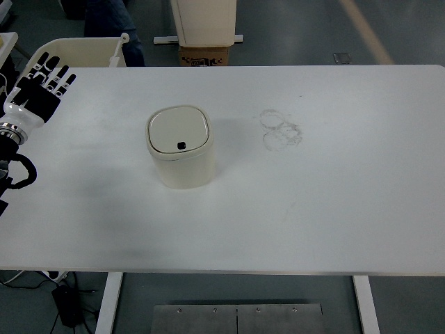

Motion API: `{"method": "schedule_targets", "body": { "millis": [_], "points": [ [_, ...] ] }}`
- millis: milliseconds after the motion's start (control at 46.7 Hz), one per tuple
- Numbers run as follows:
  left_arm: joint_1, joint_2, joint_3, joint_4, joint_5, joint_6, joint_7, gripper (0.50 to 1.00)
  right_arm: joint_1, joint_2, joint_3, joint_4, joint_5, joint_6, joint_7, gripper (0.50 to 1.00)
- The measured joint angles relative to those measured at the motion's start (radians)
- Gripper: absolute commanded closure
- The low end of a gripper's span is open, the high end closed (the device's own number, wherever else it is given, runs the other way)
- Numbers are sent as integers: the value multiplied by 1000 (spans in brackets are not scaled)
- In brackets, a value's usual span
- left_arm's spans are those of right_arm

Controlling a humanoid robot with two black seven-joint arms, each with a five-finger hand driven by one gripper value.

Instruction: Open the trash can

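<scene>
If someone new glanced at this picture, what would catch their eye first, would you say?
The cream trash can stands alone left of the table's middle, lid closed. The left hand, black and white with fingers spread, hovers at the far left corner, holding nothing. Faint ring marks show right of the can.

The trash can [182, 147] near the middle looks like smooth cream plastic with a soft sheen, its closed lid [178, 130] flat and even, broken only by a small glossy black button toward 6 o'clock on the lid. The surface [313, 209] is a matt white board, smooth but scuffed, with faint grey ring marks [281, 129] at about 2 o'clock from the can. At 10 o'clock the left hand [42, 87] shows hard, glossy black and white plastic shells with a bright metal ring at the wrist, and below the surface at 6 o'clock lies a dull grey metal plate [238, 318] with small screws.
</scene>
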State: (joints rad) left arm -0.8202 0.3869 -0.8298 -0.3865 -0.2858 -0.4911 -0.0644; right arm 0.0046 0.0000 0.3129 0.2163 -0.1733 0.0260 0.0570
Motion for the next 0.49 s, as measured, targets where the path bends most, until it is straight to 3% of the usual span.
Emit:
{"method": "schedule_targets", "body": {
  "millis": [493],
  "points": [
    [-7,9,0,0,-3,0,1,500,0,0,0,0,0,0,0,507]
  ]
}}
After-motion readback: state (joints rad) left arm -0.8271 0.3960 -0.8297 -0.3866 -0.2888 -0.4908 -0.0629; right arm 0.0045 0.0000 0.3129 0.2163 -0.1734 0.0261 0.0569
